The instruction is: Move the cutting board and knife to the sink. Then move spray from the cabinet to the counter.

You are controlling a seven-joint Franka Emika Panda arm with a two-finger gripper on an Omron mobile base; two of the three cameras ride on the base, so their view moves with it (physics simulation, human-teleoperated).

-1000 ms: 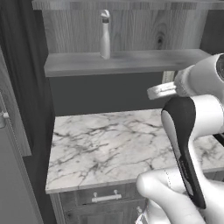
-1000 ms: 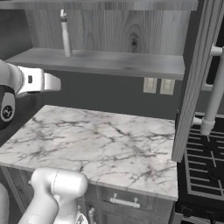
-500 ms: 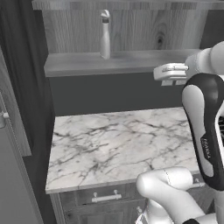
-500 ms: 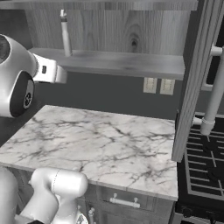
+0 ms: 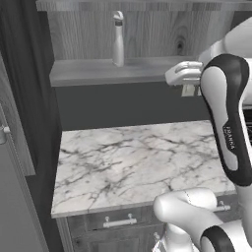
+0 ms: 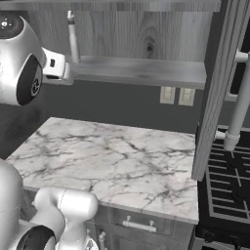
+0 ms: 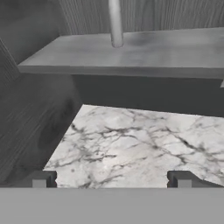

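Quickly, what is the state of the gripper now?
Gripper: open, holding nothing; the spray stands on the shelf ahead.

I see the spray (image 5: 117, 39), a slim pale grey-white bottle with a trigger head, standing upright on the open grey shelf of the wood-grain cabinet (image 5: 123, 71). Below it lies the white marble counter (image 5: 142, 160) with grey veins, over grey drawer fronts

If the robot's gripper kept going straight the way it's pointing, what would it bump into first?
Probably the dark wall under the cabinet shelf, or the counter; depth is unclear. The open gripper aims below the spray.
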